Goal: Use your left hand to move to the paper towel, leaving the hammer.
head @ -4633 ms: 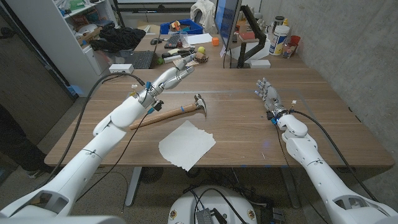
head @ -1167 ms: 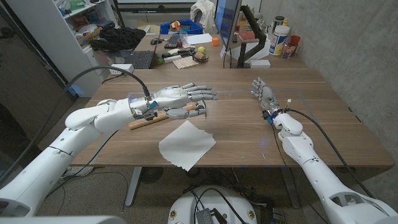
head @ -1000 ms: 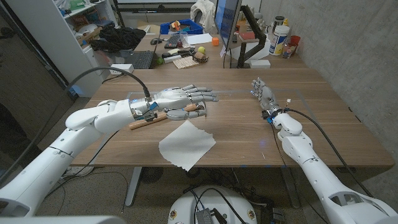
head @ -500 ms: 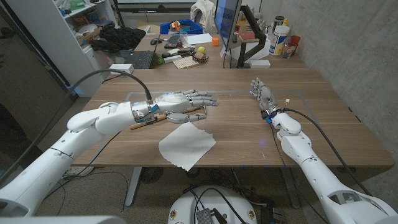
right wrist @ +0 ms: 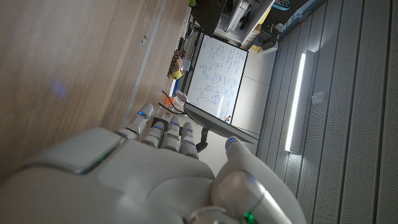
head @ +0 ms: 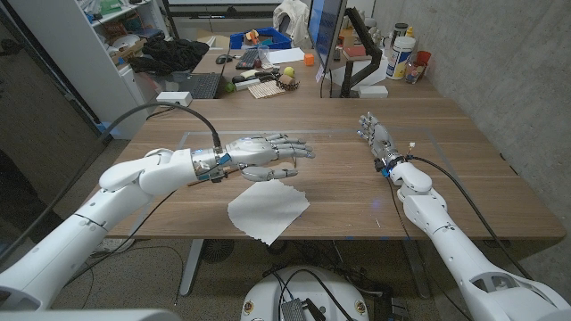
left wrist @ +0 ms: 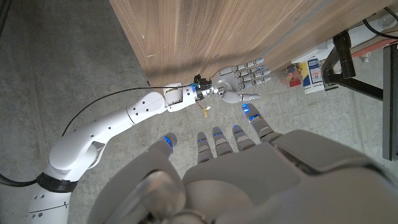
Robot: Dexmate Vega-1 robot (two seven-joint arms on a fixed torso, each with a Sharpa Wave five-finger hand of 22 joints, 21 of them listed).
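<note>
Behind the brown wooden counter (head: pixel 464 192), a cluttered desk is seen with a dark laptop (head: pixel 194 86), a blue plastic bin (head: pixel 268 39), a black-framed monitor (head: pixel 326 34) and white plastic bottles (head: pixel 401 55) at its right end.

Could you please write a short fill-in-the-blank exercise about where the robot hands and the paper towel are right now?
1. The left robot hand hovers with its fingers ____ and nothing in them.
2. The white paper towel lies ____ on the wooden table.
3. The right robot hand stays on the robot's ____ side, apart from the towel.

Missing words: spread; flat; right
</note>
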